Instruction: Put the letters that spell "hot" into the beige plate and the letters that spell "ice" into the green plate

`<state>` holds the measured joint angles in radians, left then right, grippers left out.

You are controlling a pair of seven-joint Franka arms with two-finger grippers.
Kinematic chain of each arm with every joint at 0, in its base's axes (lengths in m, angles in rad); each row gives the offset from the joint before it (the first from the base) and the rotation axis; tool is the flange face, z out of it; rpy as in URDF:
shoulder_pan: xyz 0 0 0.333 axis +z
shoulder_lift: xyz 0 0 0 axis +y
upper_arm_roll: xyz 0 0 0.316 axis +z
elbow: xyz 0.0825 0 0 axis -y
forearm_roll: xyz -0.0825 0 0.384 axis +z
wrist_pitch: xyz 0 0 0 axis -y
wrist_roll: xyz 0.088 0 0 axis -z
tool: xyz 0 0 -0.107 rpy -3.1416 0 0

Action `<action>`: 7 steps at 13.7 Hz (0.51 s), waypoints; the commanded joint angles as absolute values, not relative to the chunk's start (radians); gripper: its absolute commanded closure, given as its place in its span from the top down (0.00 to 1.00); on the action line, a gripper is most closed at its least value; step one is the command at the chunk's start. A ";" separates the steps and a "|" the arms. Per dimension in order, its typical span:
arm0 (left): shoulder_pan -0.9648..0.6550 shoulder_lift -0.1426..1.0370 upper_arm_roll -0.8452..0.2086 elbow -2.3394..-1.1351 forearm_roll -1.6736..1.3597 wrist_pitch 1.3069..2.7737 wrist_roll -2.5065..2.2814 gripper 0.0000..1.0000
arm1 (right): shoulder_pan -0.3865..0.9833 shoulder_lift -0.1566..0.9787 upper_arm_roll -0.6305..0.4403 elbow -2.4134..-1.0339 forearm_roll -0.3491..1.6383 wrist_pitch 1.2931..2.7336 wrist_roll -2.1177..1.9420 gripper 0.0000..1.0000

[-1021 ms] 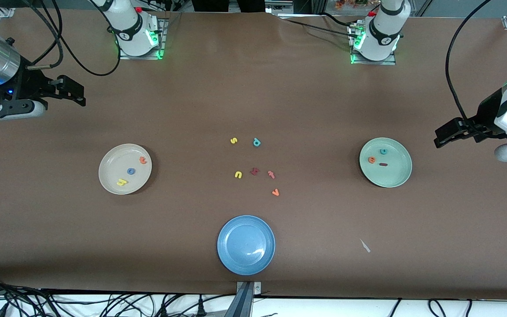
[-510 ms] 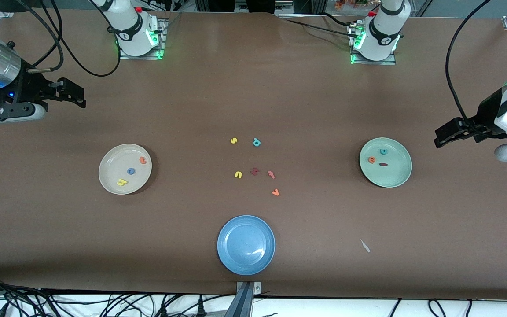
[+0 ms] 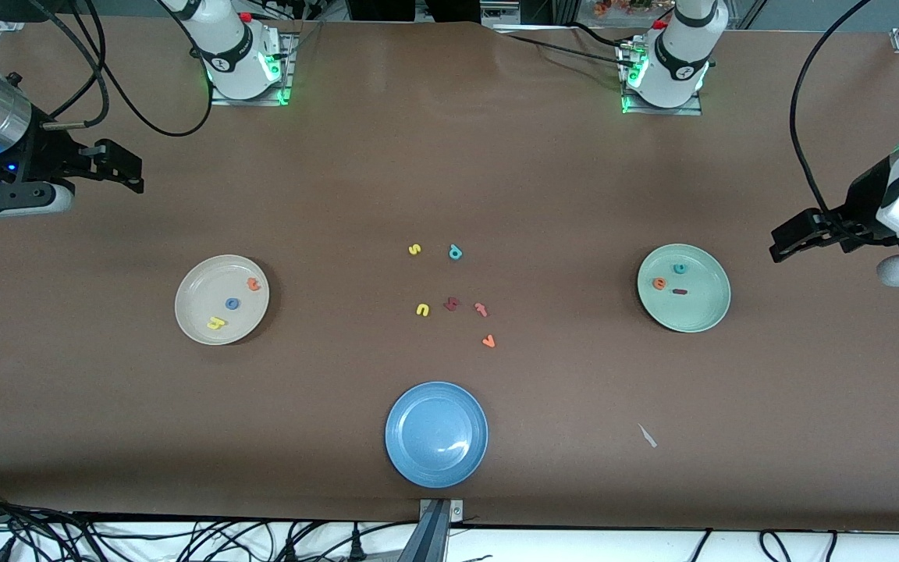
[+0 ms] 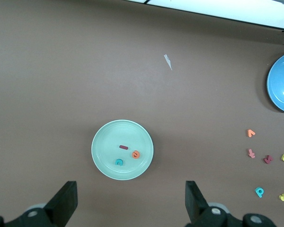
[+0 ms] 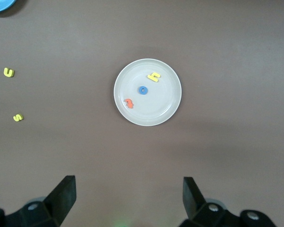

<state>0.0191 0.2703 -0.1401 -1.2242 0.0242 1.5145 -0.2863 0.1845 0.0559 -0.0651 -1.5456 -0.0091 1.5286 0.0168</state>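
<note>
The beige plate (image 3: 201, 290) lies toward the right arm's end of the table and holds the yellow h (image 3: 216, 321), blue o (image 3: 232, 304) and orange t (image 3: 254, 285). The green plate (image 3: 701, 309) lies toward the left arm's end and holds the teal c (image 3: 680, 268), orange e (image 3: 659, 283) and dark red i (image 3: 680, 292). My right gripper (image 3: 123, 165) hangs open and empty over bare table, apart from the beige plate (image 5: 168, 101). My left gripper (image 3: 787, 236) hangs open and empty beside the green plate (image 4: 106, 163).
An empty blue plate (image 3: 418, 460) sits near the front edge. Loose letters lie mid-table: yellow s (image 3: 414, 250), teal p (image 3: 455, 252), yellow u (image 3: 422, 310), dark red angular letter (image 3: 452, 304), pinkish hooked letter (image 3: 481, 309), orange v (image 3: 488, 340). A white scrap (image 3: 648, 436) lies nearby.
My right gripper has barely moved. The left arm and all letters have stayed put.
</note>
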 commanded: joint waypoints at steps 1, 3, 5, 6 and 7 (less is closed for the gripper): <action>0.025 0.264 -0.143 -1.221 0.000 1.509 -0.279 1.00 | 0.167 0.067 -0.063 -1.491 -0.026 1.526 0.005 1.00; 0.023 0.264 -0.143 -1.221 0.000 1.509 -0.279 1.00 | 0.167 0.083 -0.066 -1.483 -0.025 1.526 0.003 1.00; 0.023 0.264 -0.143 -1.221 0.000 1.509 -0.279 1.00 | 0.170 0.083 -0.064 -1.482 -0.029 1.522 0.011 1.00; 0.023 0.264 -0.143 -1.221 0.000 1.509 -0.279 1.00 | 0.170 0.083 -0.064 -1.482 -0.029 1.520 0.011 1.00; 0.025 0.264 -0.143 -1.221 0.000 1.509 -0.279 1.00 | 0.169 0.083 -0.064 -1.482 -0.029 1.522 0.011 1.00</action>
